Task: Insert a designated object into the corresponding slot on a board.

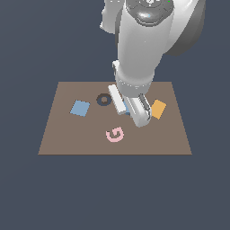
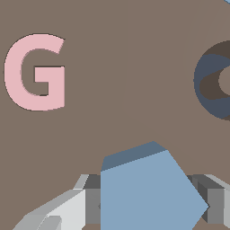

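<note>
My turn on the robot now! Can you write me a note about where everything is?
Gripper: down low over the board, fingers on either side of the blue pentagon, seemingly shut on it.
Pentagon: between the fingers, mostly hidden by the arm in the exterior view.
Slot: not visible in either view, probably behind the arm.
Also on the board: ring recess, pink G, blue square, orange square.
Done: pentagon reached, apparently grasped.
Left: find the slot, line the pentagon up, push it in.
</note>
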Motion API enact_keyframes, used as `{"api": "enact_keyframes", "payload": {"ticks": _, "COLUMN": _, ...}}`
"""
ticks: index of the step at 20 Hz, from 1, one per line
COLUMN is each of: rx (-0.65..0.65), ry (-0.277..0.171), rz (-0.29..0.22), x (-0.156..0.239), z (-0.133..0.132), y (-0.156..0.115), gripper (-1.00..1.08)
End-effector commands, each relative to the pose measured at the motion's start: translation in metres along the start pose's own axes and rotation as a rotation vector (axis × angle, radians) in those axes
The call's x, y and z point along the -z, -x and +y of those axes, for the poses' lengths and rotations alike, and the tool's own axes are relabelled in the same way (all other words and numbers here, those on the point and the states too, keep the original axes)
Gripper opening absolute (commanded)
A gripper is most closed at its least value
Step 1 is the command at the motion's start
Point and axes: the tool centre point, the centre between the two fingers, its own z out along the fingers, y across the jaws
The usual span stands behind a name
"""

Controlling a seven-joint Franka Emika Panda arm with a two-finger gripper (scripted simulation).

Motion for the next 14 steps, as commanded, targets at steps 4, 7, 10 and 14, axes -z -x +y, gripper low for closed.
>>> {"api": "enact_keyframes", "payload": {"ticks": 4, "rx": -0.092, "ry": 0.0, "rz": 0.0, "x": 0.0004, "z": 0.0019, "y": 0.0064, "gripper": -1.0}}
{"api": "enact_keyframes", "payload": {"ticks": 7, "rx": -0.123, "ry": 0.0, "rz": 0.0, "x": 0.0004, "z": 0.0024, "y": 0.0087, "gripper": -1.0}}
{"api": "enact_keyframes", "payload": {"ticks": 10, "rx": -0.142, "ry": 0.0, "rz": 0.0, "x": 0.0004, "z": 0.0025, "y": 0.0102, "gripper": -1.0}}
{"api": "enact_keyframes", "payload": {"ticks": 14, "rx": -0.15, "ry": 0.0, "rz": 0.0, "x": 0.0004, "z": 0.0025, "y": 0.0108, "gripper": -1.0}}
